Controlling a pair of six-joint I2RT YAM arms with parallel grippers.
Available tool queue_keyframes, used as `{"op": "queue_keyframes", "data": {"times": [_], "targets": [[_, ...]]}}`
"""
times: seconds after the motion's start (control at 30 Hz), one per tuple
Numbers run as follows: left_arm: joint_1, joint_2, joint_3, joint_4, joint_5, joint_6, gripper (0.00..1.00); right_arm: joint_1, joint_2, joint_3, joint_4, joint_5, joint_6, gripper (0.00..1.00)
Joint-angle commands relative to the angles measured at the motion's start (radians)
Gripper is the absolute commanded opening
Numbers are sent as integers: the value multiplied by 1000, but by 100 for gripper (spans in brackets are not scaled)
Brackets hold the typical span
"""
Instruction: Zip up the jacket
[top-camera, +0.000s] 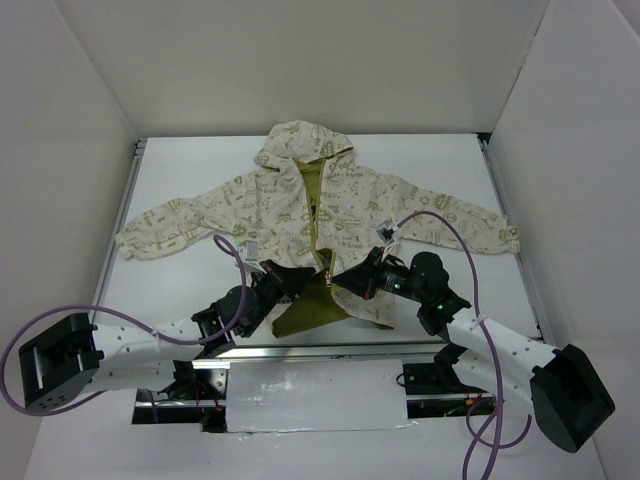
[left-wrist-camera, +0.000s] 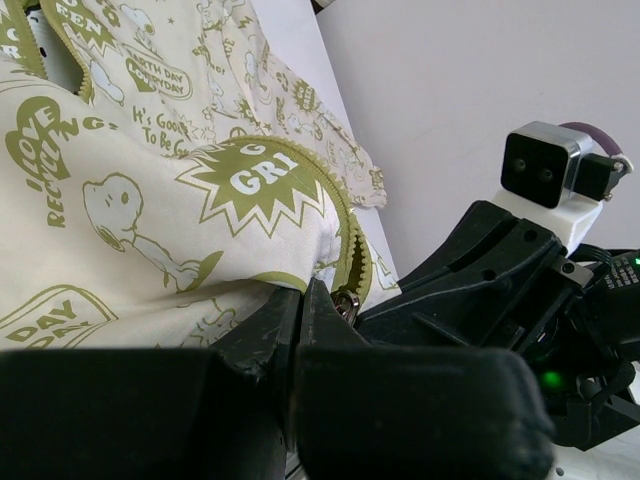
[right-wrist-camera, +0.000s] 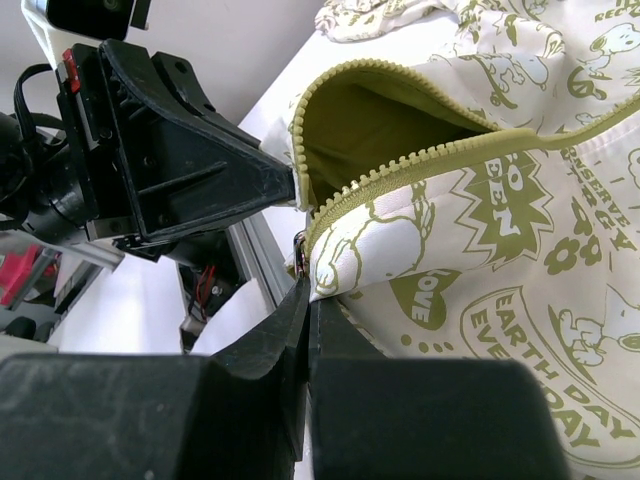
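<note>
The left claw (left-wrist-camera: 303, 292) has its fingers pressed together on the bottom hem of the jacket (top-camera: 350, 210), just beside the zipper (right-wrist-camera: 400, 165). The right claw (right-wrist-camera: 305, 292) is also pressed together. It seems to pinch the lowest end of the other zipper edge, where a small metal slider (right-wrist-camera: 300, 255) sits just above its tips. I cannot tell if it holds the slider itself or only the cloth under it.

In the top view the two claws meet at the hem, the left one at 9 o'clock of the zipper's end and the right one at 3 o'clock, almost touching. I think this is on purpose: the two halves must come together at the bottom before the slider can start.

Between them, the front is open and the olive lining (right-wrist-camera: 370, 120) shows, with a flap of it turned out toward 6 o'clock.

The jacket lies spread on the white table (top-camera: 200, 170), its lower front held up by the claws, with the hood (top-camera: 300, 145) at 12 o'clock, the sleeves spread to 9 and 3 o'clock, and the hem toward the arms. So the zipper runs straight away from them, an easy line for pulling.
</note>
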Motion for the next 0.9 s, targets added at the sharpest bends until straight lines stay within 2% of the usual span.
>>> {"op": "queue_keyframes", "data": {"times": [0.0, 0.87], "targets": [[2, 2, 20, 49, 2, 18, 0, 6, -16, 27, 22, -4, -21, 0], [2, 15, 9, 58, 20, 12, 0, 6, 31, 73, 31, 2, -37, 0]]}}
